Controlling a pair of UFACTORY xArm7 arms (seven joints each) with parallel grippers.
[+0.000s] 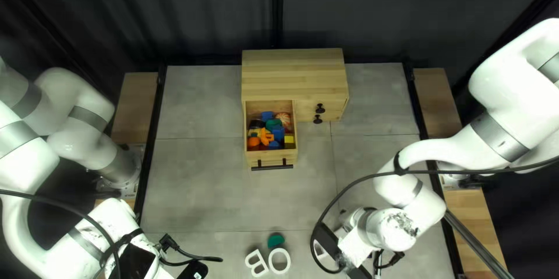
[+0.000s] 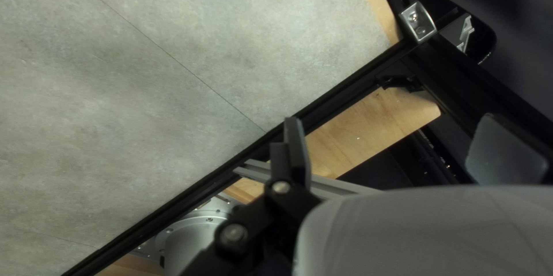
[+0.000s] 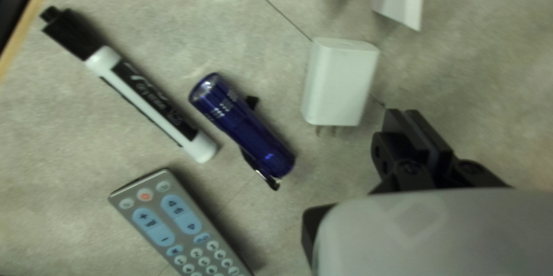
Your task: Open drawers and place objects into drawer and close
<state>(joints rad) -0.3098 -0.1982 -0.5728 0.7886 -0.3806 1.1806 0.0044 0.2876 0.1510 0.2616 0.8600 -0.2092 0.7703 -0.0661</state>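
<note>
At the bottom right of the top left view my right gripper is beside a white letter. In the right wrist view this gripper is shut and holds nothing; a white charger, blue flashlight, black-and-white marker and grey remote lie apart beside it. My left gripper stands open near the bottom edge; its own view shows one finger, the other hidden. The wooden cabinet has its left drawer pulled out, holding colourful toys. Two black knobs mark its closed right side.
White letters B and O lie at the front, with a green half-round piece beyond them. Black cables hang by both arms. A black rail runs along the table's edge beneath my left gripper.
</note>
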